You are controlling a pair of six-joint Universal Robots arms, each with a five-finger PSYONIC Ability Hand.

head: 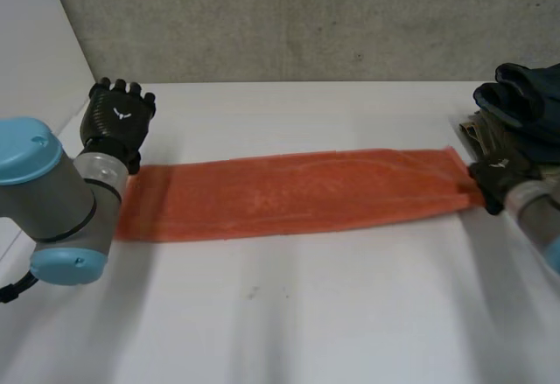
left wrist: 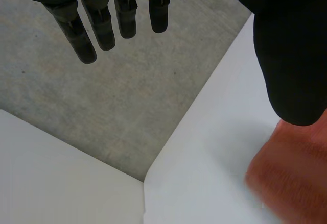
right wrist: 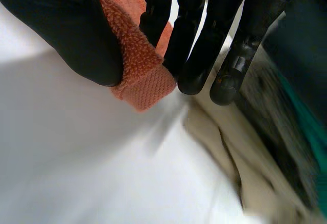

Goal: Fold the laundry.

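A white table (head: pixel 289 314), bare at its near side. Across its middle an orange towel (head: pixel 289 193) lies flat as one long strip running from side to side. At the strip's right end the right hand (head: pixel 500 177) grasps the towel, with a corner pinched between thumb and fingers (its wrist view shows the nubbly cloth squeezed there). At the strip's left end the left hand (head: pixel 118 122) is released: its fingers (left wrist: pixel 102 25) are straight and hold nothing, and its thumb is near the towel's end. Just beyond the right hand lies a heap of clothes (head: pixel 525 95), dark blue on top and beige beneath. A grey wall (head: pixel 306 17) stands behind the table.
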